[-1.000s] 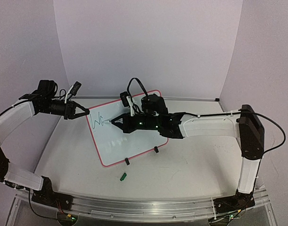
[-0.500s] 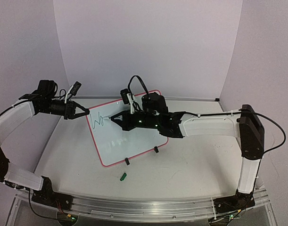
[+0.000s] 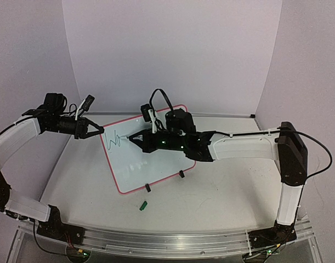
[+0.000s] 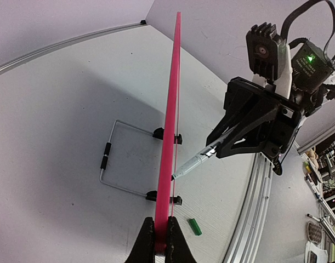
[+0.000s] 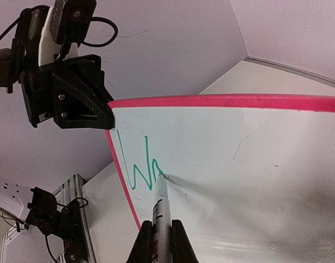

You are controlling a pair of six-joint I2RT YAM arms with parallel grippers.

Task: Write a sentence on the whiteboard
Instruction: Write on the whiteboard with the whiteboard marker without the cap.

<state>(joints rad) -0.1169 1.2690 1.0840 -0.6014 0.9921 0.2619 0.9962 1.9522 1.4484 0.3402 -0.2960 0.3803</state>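
Note:
The whiteboard with its pink-red frame stands tilted on two black clip feet at the table's middle. My left gripper is shut on its top-left corner; in the left wrist view the frame edge runs up from between the jaws of the left gripper. My right gripper is shut on a white marker whose tip touches the board. The sentence is only a short green zigzag with one small hump, also in the top view. The marker shows in the left wrist view.
A green marker cap lies on the table in front of the board, also in the left wrist view. The board's wire stand lies behind it. An aluminium rail runs along the near edge.
The right gripper has moved the marker tip a little up and right across the board, adding a small hump to the green line. The left arm has not moved.

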